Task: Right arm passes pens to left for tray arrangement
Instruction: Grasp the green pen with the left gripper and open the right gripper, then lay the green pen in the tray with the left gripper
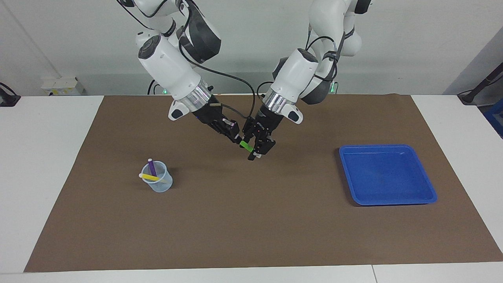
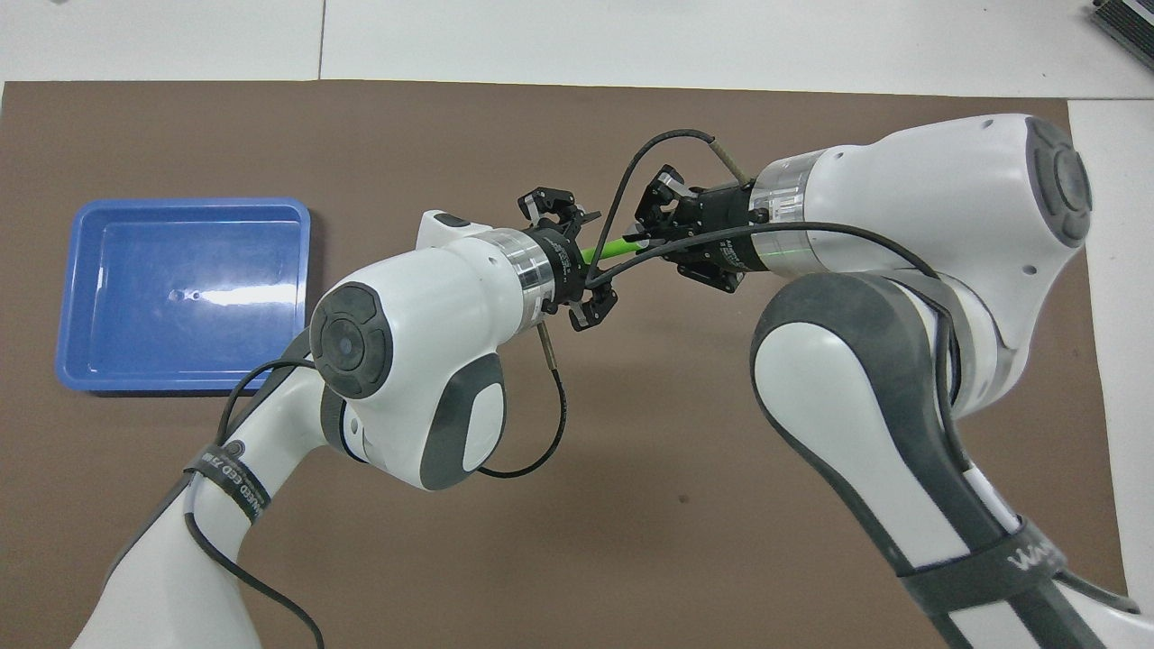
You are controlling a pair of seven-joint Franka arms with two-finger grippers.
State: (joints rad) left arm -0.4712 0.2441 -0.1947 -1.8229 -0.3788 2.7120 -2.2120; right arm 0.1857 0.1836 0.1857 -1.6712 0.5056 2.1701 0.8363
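Green pen (image 1: 246, 146) hangs in the air over the brown mat (image 1: 251, 220), roughly mid-table, between both grippers. Right gripper (image 1: 237, 138) has its jaws clamped on the pen's upper end; it comes in from the right arm (image 1: 173, 76) with the silver wrist ring and a loose black cable (image 1: 232, 80). Left gripper (image 1: 257, 149) is on the pen's lower end, its jaws standing around the shaft; can't tell whether they are pressing on it. Pale cap end of the pen pokes out just under the left gripper. Pen is tilted, sloping down toward the left arm's end of the table. Left arm (image 1: 298, 74) reaches down from its base.

Overhead view: green shaft (image 2: 609, 249) bridges the gap between the two grippers, the left one (image 2: 577, 261) and the right one (image 2: 672, 230) close together, not touching.

Translucent pale-blue cup (image 1: 158, 181) stands on the mat toward the right arm's end, farther from the robots than the grippers' spot. Purple pen (image 1: 151, 167) stands in it, leaning; yellow pen (image 1: 150, 177) lies slanted across its rim.

Blue tray (image 1: 426, 184) sits flat on the mat toward the left arm's end, well apart from the cup and the grippers. No pens in it.

White table (image 1: 47, 157) shows around the mat.
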